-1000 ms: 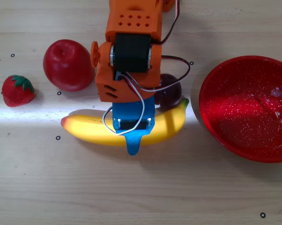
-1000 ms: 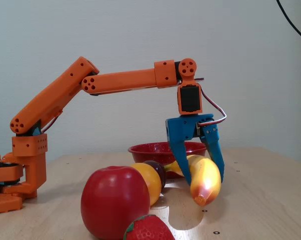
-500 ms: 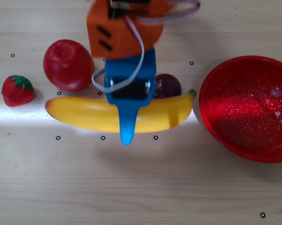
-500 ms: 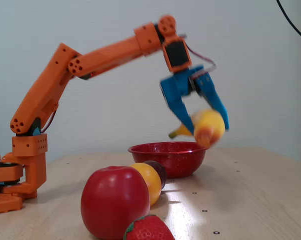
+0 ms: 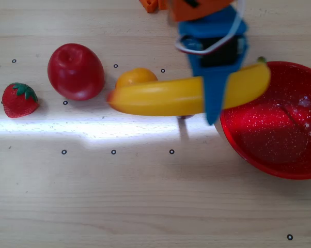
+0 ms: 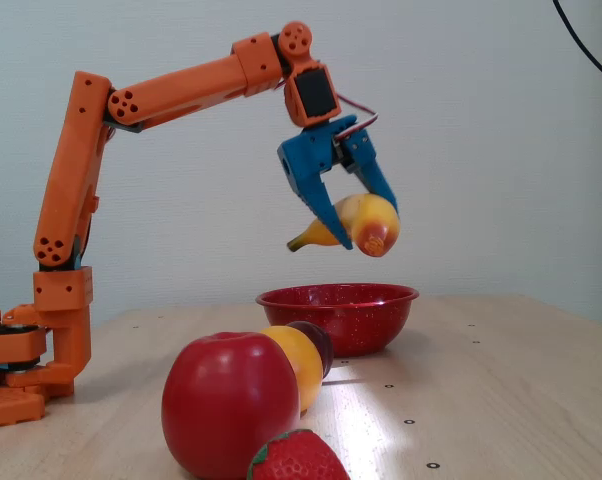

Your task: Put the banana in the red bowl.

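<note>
Over the last second I have taken the banana (image 5: 166,97) off the surface (image 5: 145,196) and swung it toward the red bowl (image 5: 279,155). A second ago it lay flat by the apple (image 5: 75,71); now the hand (image 6: 353,222) has it clamped across the middle, well clear of the wood. In the overhead view its stem end overlaps the bowl's rim at about ten o'clock, while the orange-red tip points back toward nine o'clock, above the orange (image 5: 136,77) that the lift has uncovered. In the fixed view the banana (image 6: 356,222) hangs above the red bowl (image 6: 337,305), apart from it.

I judge the carry to be mostly done. What remains is to bring the fruit further over the bowl's middle, lower it and release; most of its length looks to be outside the rim, though the overhead picture is blurred around the hand.

The strawberry (image 5: 19,99) sits untouched at nine o'clock. I can read no brand, label or writing anywhere, only small black ring marks (image 5: 113,152) on the surface.
</note>
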Tool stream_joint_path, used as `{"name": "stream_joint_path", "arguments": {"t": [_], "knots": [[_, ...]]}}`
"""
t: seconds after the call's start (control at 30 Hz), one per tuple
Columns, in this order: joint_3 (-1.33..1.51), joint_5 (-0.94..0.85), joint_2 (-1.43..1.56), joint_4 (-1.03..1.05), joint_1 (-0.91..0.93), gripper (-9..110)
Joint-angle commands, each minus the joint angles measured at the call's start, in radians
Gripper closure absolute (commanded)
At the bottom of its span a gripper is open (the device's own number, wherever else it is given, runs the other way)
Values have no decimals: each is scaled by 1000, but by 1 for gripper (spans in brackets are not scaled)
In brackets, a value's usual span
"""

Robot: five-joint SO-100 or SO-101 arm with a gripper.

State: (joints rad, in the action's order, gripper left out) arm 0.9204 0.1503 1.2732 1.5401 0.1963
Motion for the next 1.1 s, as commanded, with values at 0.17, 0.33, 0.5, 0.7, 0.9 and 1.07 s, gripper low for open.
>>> {"name": "stream_joint_path", "arguments": {"t": [0.17, 0.33, 0.5, 0.7, 0.9, 1.07], "knots": [[52, -31, 178, -100, 166, 101], [97, -25, 170, -141, 252, 101], [103, -20, 132, -163, 311, 101], [106, -5, 49, -209, 337, 101], [78, 12, -67, -230, 353, 101], [28, 14, -144, -202, 376, 101]]}}
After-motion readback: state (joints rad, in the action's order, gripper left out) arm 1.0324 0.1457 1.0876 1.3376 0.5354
